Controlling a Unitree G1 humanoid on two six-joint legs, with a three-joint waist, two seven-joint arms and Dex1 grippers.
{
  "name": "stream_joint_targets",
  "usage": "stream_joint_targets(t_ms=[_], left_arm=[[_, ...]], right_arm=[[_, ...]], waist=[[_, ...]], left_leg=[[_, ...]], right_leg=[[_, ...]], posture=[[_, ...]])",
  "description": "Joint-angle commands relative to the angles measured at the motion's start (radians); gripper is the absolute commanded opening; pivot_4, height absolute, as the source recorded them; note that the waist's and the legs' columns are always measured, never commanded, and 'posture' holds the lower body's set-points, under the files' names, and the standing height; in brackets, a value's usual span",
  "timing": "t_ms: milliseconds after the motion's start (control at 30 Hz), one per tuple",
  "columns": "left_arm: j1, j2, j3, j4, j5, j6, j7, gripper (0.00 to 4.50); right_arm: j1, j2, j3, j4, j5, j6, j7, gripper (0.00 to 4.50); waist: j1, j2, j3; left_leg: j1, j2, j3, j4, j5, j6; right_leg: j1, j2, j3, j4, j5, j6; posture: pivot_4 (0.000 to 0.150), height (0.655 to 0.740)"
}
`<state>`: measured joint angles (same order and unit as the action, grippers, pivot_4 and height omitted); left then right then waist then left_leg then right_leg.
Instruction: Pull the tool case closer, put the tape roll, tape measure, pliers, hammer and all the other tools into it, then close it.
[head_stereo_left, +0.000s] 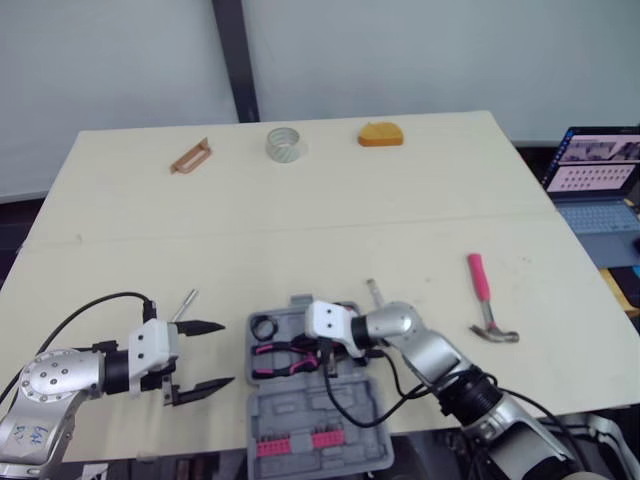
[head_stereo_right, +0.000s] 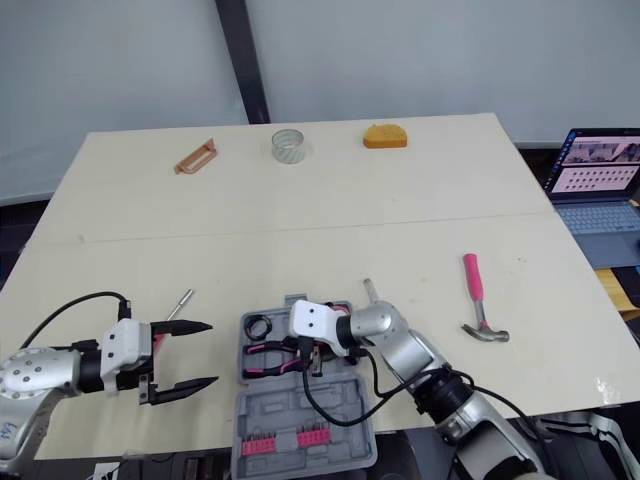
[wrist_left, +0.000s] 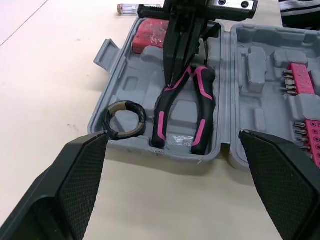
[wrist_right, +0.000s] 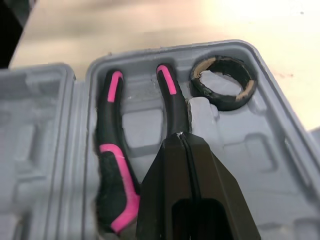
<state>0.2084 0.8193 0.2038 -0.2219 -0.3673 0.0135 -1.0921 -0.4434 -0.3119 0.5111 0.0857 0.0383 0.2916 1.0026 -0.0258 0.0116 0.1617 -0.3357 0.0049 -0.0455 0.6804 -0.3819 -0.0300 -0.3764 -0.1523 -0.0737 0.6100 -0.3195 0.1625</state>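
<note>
Right gripper (wrist_right: 181, 136) stands over the open tool case (head_stereo_left: 290, 415) with its fingers pressed together and nothing between them. Its tips are down on one handle of the pliers (wrist_left: 161, 117), which lie in their recess beside a black ring (wrist_left: 141, 117), while the left gripper (head_stereo_left: 225, 353) hovers spread wide just left of the case. Judged step is seating the pliers; the hammer (head_stereo_left: 482, 285) to the right is not yet packed, so the next move calls for lifting the right gripper clear and reaching for the hammer.
</note>
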Motion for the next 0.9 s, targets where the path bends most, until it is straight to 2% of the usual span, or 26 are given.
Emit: stream_joint_targets(t_ms=[33, 167, 233, 333, 400, 500, 667, 900], left_arm=[[0.011, -0.005, 0.008, -0.041, -0.014, 0.026, 0.018, 4.50], [0.008, -0.008, 0.019, -0.048, -0.022, 0.058, 0.036, 4.50], [0.005, -0.010, 0.026, -0.049, -0.023, 0.074, 0.048, 4.50], [0.007, -0.008, 0.050, -0.045, -0.036, 0.112, 0.065, 4.50], [0.025, -0.005, 0.081, -0.029, -0.040, 0.129, 0.074, 4.50], [0.059, 0.001, 0.159, 0.007, -0.047, 0.154, 0.094, 4.50], [0.112, 0.008, 0.296, 0.101, -0.043, 0.158, 0.107, 4.50], [0.181, 0.015, 0.453, 0.275, -0.009, 0.083, 0.109, 4.50]], right_arm=[[0.025, -0.031, -0.103, -0.088, 0.104, 0.063, 0.030, 0.01], [0.055, -0.093, -0.231, -0.195, 0.222, 0.161, 0.041, 0.01], [0.077, -0.137, -0.300, -0.247, 0.277, 0.211, 0.040, 0.52], [0.116, -0.213, -0.397, -0.311, 0.354, 0.277, 0.048, 1.71], [0.163, -0.289, -0.480, -0.341, 0.399, 0.309, 0.060, 2.87], [0.254, -0.411, -0.615, -0.347, 0.446, 0.338, 0.081, 4.32], [0.410, -0.550, -0.778, -0.226, 0.421, 0.268, 0.101, 4.42], [0.492, -0.608, -0.900, 0.058, 0.364, 0.122, 0.086, 4.42]], waist=[[0.000, 0.001, 0.002], [-0.001, 0.002, 0.004], [0.000, 0.002, 0.004], [0.003, 0.001, 0.005], [0.004, 0.001, 0.006], [0.006, 0.000, 0.008], [0.016, -0.003, 0.011], [0.024, -0.005, 0.012]], left_leg=[[-0.001, 0.000, 0.000, 0.000, 0.000, 0.000], [-0.001, 0.001, 0.000, 0.000, 0.000, 0.000], [-0.001, 0.002, 0.000, 0.000, 0.000, -0.001], [-0.002, 0.002, 0.001, 0.000, -0.001, -0.001], [-0.002, 0.002, 0.001, 0.000, -0.001, 0.000], [-0.002, 0.002, 0.001, 0.000, -0.001, 0.000], [-0.002, 0.003, 0.005, 0.000, -0.002, 0.001], [-0.001, 0.003, 0.007, 0.000, -0.002, 0.002]], right_leg=[[0.000, 0.000, 0.000, -0.001, 0.000, 0.000], [0.000, 0.001, 0.000, -0.002, 0.000, 0.000], [0.000, 0.001, -0.001, -0.002, 0.000, 0.000], [0.000, 0.001, -0.001, -0.003, 0.000, 0.000], [0.000, 0.001, -0.001, -0.003, 0.000, 0.000], [0.000, 0.001, -0.001, -0.004, 0.000, 0.000], [0.000, 0.002, -0.001, -0.006, 0.000, 0.000], [0.000, 0.002, 0.000, -0.006, 0.000, 0.000]], posture=[[0.150, 0.7400], [0.150, 0.7400], [0.150, 0.7400], [0.150, 0.7400], [0.150, 0.7400], [0.150, 0.7400], [0.150, 0.7400], [0.150, 0.7400]])
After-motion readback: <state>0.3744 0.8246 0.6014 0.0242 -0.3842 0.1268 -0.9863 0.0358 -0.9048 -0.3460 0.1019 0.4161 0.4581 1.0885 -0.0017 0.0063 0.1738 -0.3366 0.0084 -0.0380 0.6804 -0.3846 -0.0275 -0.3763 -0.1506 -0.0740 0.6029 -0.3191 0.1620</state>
